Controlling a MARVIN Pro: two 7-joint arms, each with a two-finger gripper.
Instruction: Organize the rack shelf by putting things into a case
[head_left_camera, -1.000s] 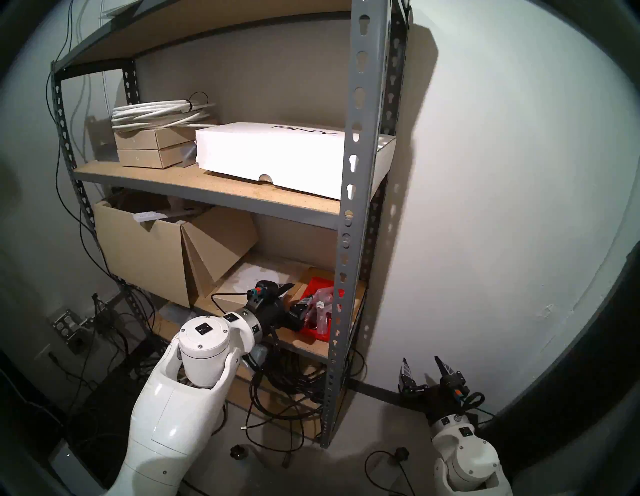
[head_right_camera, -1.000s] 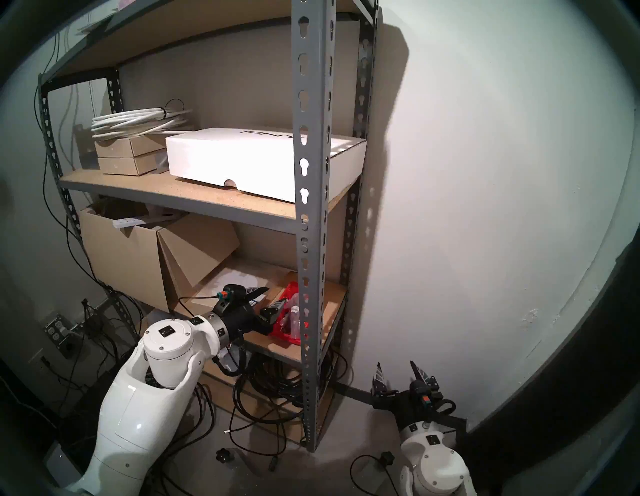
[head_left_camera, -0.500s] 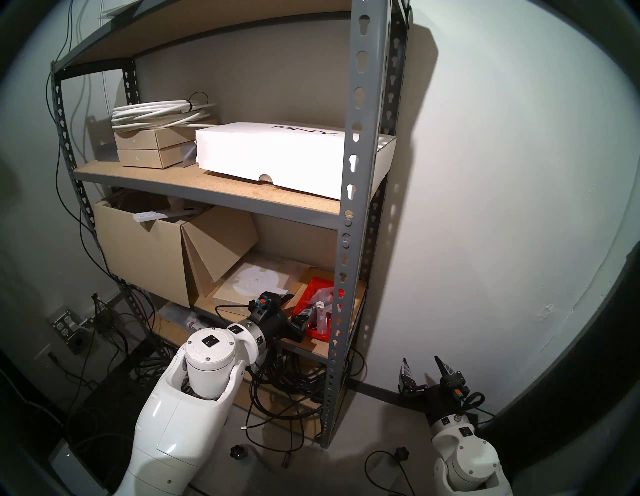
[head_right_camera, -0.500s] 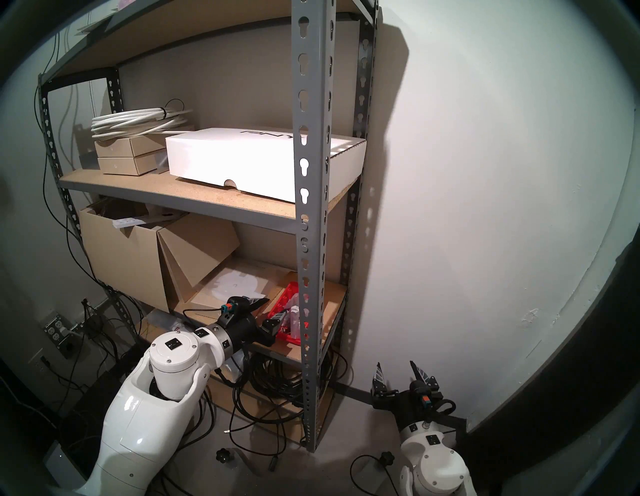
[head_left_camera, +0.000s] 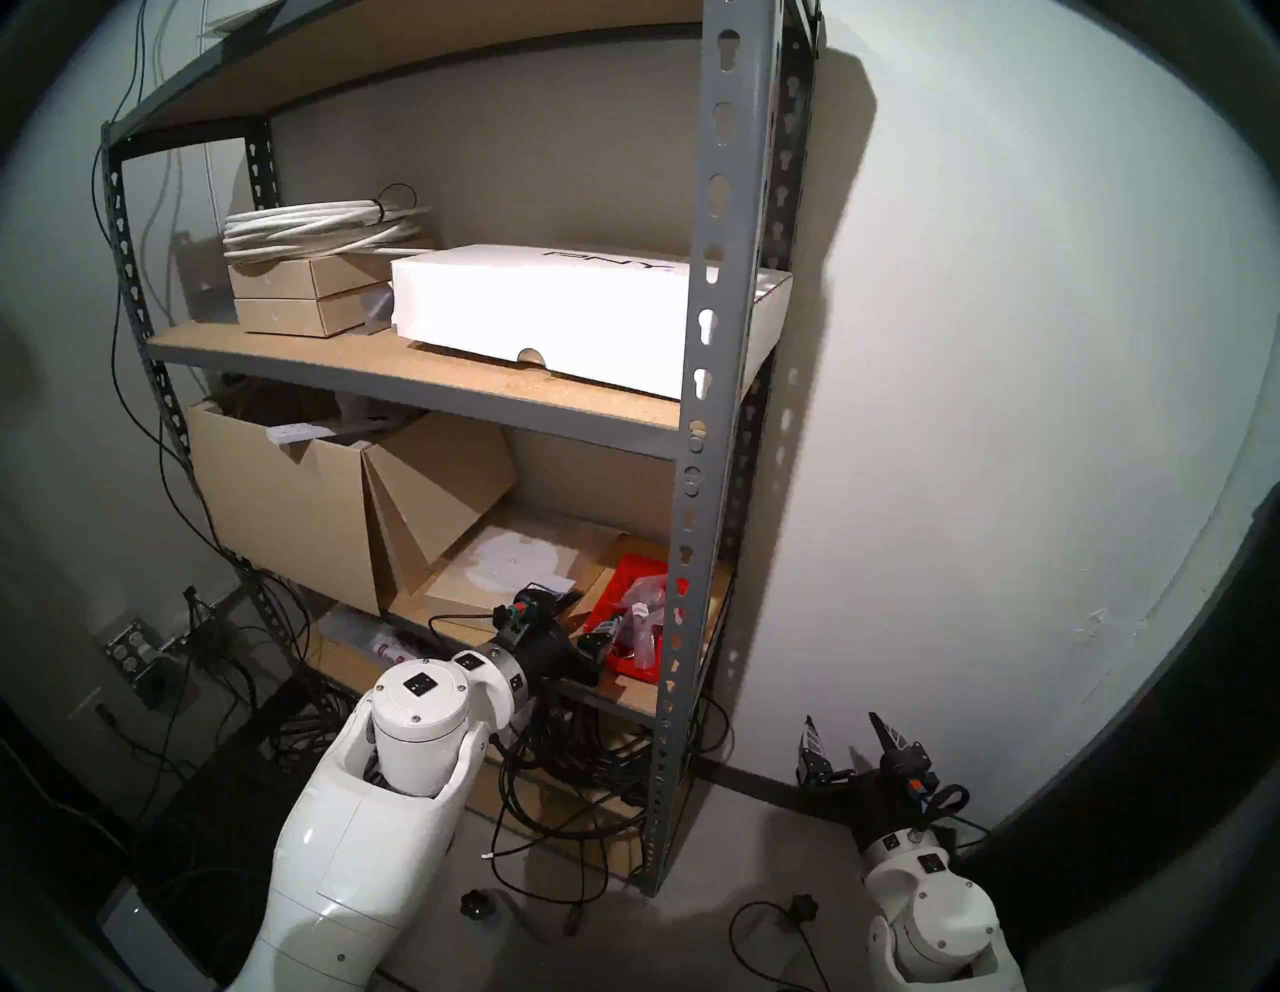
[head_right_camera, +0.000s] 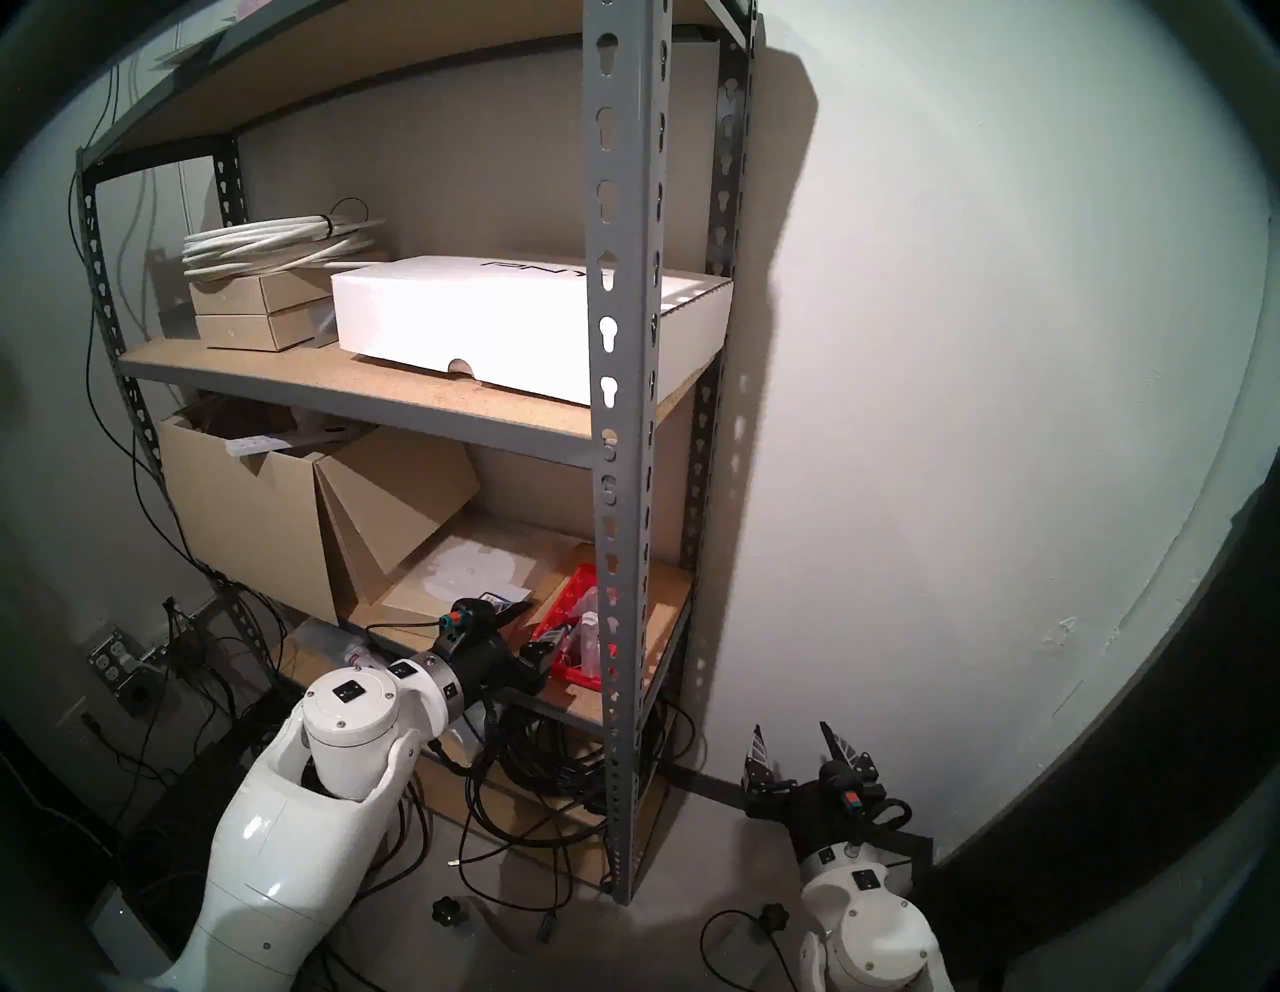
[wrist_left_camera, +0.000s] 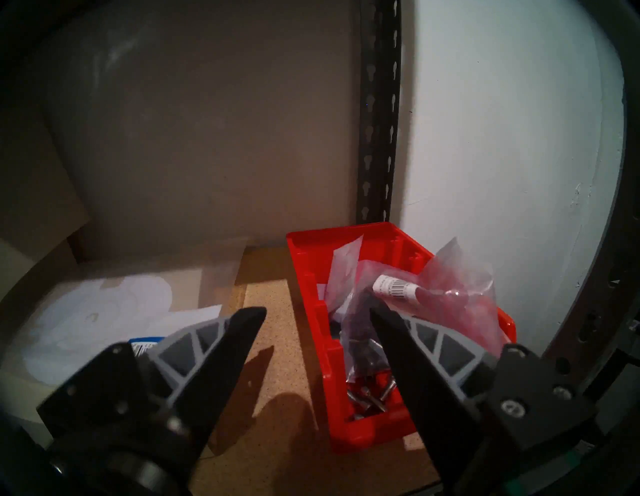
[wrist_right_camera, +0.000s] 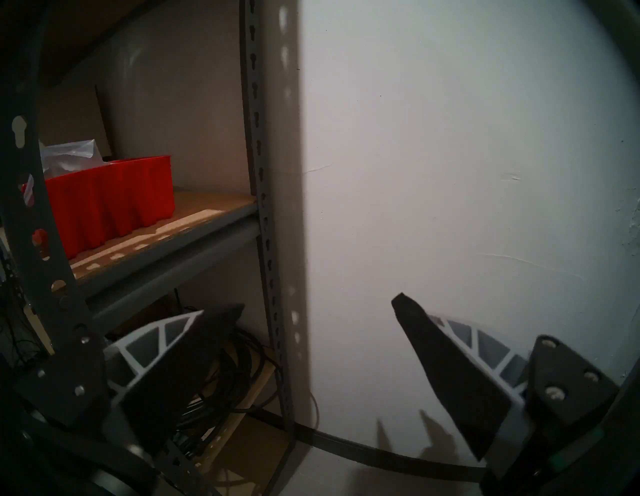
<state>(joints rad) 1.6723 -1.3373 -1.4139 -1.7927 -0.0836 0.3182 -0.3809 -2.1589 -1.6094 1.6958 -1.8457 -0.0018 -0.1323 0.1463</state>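
Observation:
The red bin (head_left_camera: 627, 575) stands at the right end of the grey rack's (head_left_camera: 713, 346) lower tan shelf board, behind the front upright. Crinkly clear bags (head_left_camera: 644, 620) of hardware lie piled in it, and also show in the left wrist view (wrist_left_camera: 440, 284) inside the bin (wrist_left_camera: 367, 429). My left gripper (head_left_camera: 589, 613) is open and empty, just left of the bin's front; in its own view (wrist_left_camera: 316, 311) the right finger overlaps the bags. My right gripper (head_left_camera: 841, 720) is open and empty, low beside the rack near the wall.
A blue-and-white card (head_left_camera: 547, 589) lies on a flat tan cardboard box (head_left_camera: 512, 568) left of the bin. An open cardboard box (head_left_camera: 277, 512) fills the shelf's left. A white PNY box (head_left_camera: 540, 305) sits one shelf up. Black cables (head_left_camera: 575, 769) are heaped below.
My left gripper has lowered a little beside the bin's front, staying open. The bags stay in the bin. The card has come into view. The right arm has not moved.

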